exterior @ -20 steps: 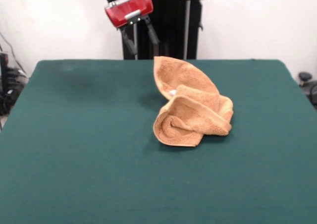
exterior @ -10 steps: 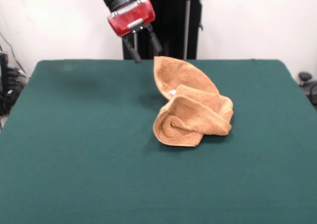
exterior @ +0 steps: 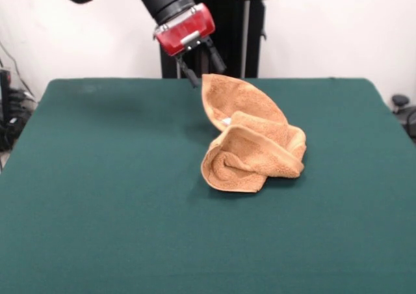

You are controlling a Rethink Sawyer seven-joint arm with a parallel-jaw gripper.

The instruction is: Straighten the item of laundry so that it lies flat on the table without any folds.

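Front view: towel (exterior: 252, 138) bunched on worktop (exterior: 97, 196), soft and limp. Tool (exterior: 208, 73) spread, empty. Best hold likely the raised far corner.

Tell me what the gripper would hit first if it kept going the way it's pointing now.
Most likely the towel. The open gripper tilts down and to the picture's right, toward the towel's raised far flap. With only this front view, depth is unclear, so it might instead pass behind the flap and reach the table.
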